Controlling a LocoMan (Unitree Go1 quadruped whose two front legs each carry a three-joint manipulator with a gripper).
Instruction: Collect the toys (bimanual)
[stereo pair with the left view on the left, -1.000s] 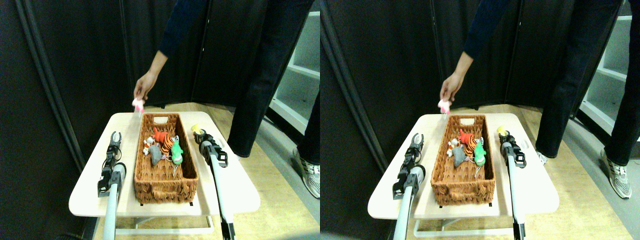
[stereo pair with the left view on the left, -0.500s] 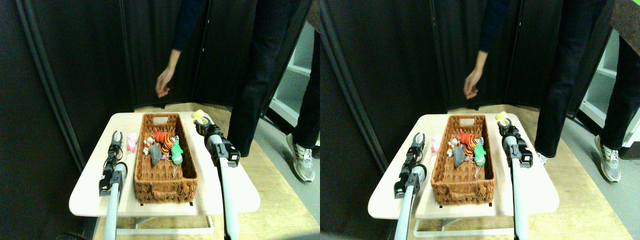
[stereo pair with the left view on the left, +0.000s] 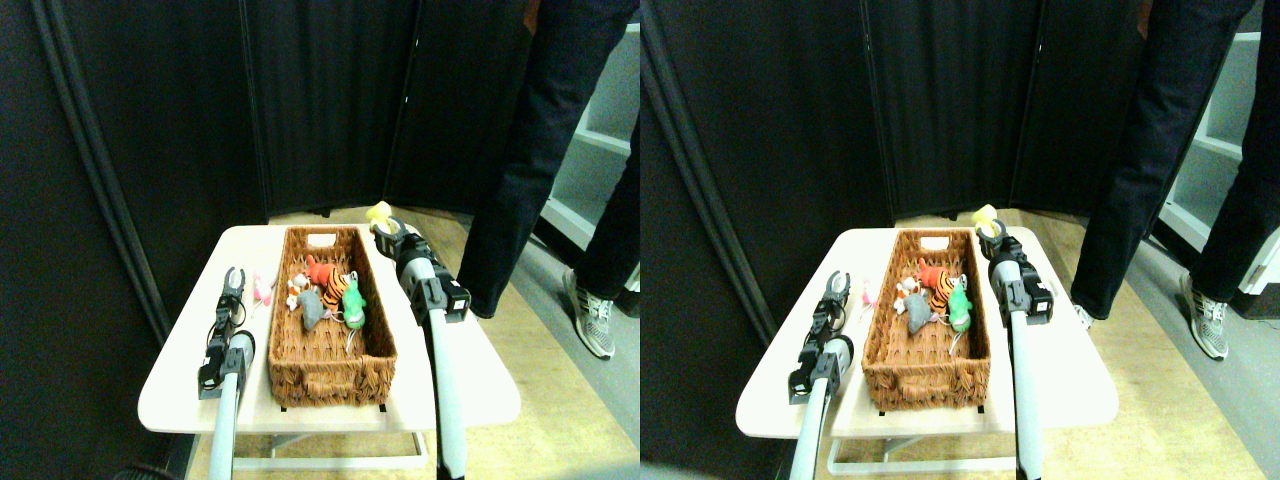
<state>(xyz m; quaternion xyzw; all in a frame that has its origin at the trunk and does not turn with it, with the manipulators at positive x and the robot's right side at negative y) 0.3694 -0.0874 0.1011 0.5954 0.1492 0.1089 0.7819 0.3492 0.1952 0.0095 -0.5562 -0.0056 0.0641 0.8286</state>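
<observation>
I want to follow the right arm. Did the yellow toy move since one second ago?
Yes. The yellow toy, held in the right gripper, rose and shifted left, from beside the basket toward its far right corner.

No legible text, label, brand, number or sign was visible. The small pale patch in the far end wall of the wicker basket (stereo pair with the left view on the left: 330, 360) was a handle opening, not a tag.
</observation>
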